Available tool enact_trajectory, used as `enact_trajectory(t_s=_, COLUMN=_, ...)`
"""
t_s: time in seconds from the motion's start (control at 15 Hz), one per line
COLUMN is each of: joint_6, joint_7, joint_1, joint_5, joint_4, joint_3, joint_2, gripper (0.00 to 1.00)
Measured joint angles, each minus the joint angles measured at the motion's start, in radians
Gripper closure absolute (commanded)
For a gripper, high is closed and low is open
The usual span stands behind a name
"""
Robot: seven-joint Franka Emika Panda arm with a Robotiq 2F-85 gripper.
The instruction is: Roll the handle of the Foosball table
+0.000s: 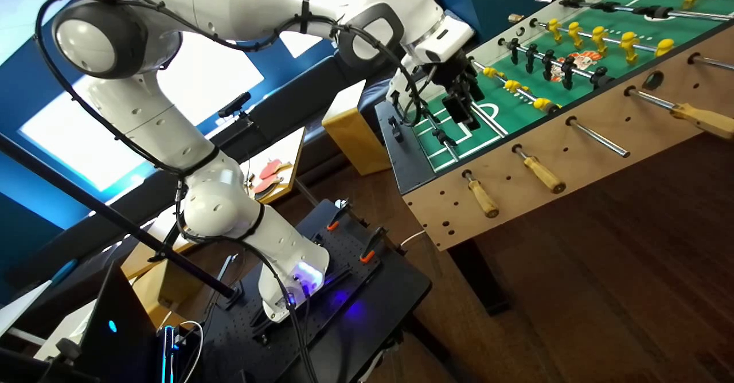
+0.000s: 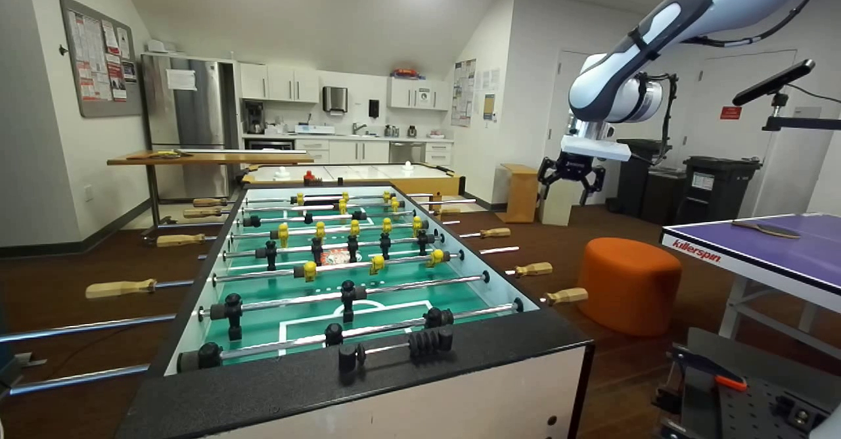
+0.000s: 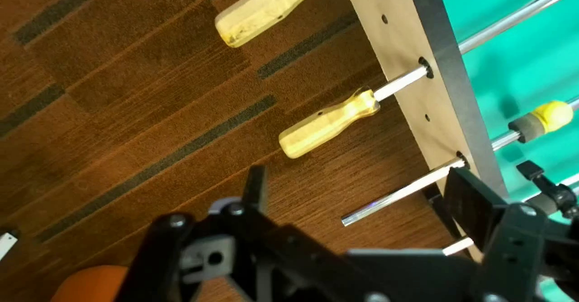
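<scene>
The Foosball table (image 2: 525,353) has a green pitch and rods with yellow and black figures. It also shows in an exterior view (image 1: 487,222) and along the right of the wrist view (image 3: 407,49). In the wrist view, a tan handle (image 3: 330,123) sticks out from its side, with another tan handle (image 3: 271,10) above. A bare rod end (image 3: 398,191) shows between the fingers in the picture. Tan handles on that side also show in an exterior view (image 2: 565,296). My gripper (image 3: 357,189) is open and empty. It hangs above handle height beyond the table's side (image 2: 564,196) and points down; it also shows in an exterior view (image 1: 465,113).
An orange stool (image 2: 631,284) and a purple ping-pong table (image 2: 788,248) stand on the robot's side. Wooden boxes (image 1: 358,131) and a small table with red paddles (image 1: 269,176) are near the robot. A cable (image 1: 401,73) hangs along the arm.
</scene>
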Motion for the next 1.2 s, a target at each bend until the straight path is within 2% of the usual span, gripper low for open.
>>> enact_trajectory(t_s=0.27, joint_6=0.163, joint_7=0.114, joint_1=-0.002, joint_5=0.095, joint_4=-0.036, joint_3=-0.012, joint_2=0.068, gripper=0.00)
enact_trajectory(t_s=0.8, joint_6=0.460, joint_7=0.181, joint_1=-0.013, joint_5=0.461, joint_4=-0.026, joint_3=0.009, joint_2=0.290, gripper=0.00)
enact_trajectory(t_s=1.2, joint_6=0.462, joint_7=0.187, joint_1=-0.013, joint_5=0.464, joint_4=-0.012, joint_3=0.012, joint_2=0.339, gripper=0.00)
